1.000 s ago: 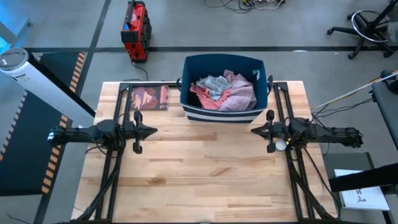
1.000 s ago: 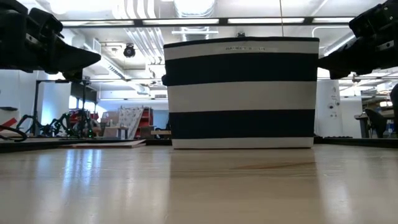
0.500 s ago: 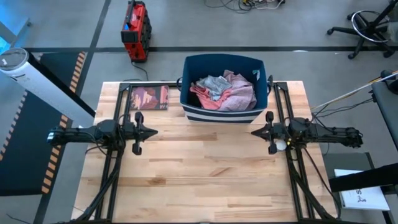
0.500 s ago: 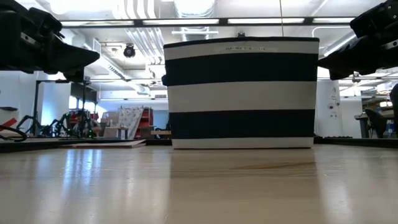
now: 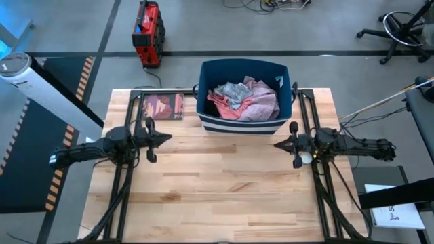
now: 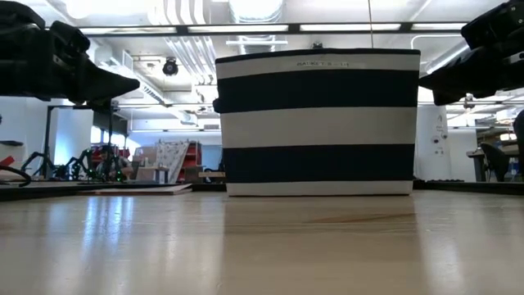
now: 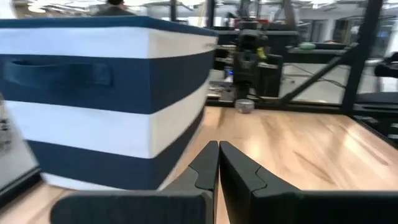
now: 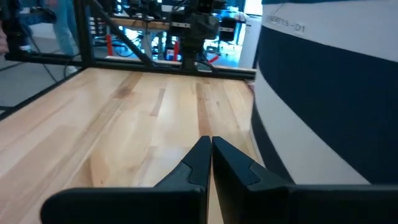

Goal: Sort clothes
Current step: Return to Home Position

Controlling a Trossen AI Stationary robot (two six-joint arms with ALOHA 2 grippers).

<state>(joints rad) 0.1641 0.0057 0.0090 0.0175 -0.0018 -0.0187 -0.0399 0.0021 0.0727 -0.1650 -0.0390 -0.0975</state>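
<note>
Over the wooden tabletop (image 5: 217, 196), my left gripper (image 5: 165, 137) and right gripper (image 5: 277, 144) hang pinched together, empty; pink and grey clothes (image 5: 244, 98) fill the striped navy bin (image 5: 241, 125), so parking fits.

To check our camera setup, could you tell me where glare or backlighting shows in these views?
Low view: ceiling lights glare off the table, and the left end effector and right end effector show as dark silhouettes. High view: even light, no glare on the wood.

Robotics lab: grey floor (image 5: 271, 41), hazard-striped mat (image 5: 68, 71), rolling chair (image 5: 400, 27), red machine (image 5: 147, 30), ceiling strip lights (image 6: 327, 29).
</note>
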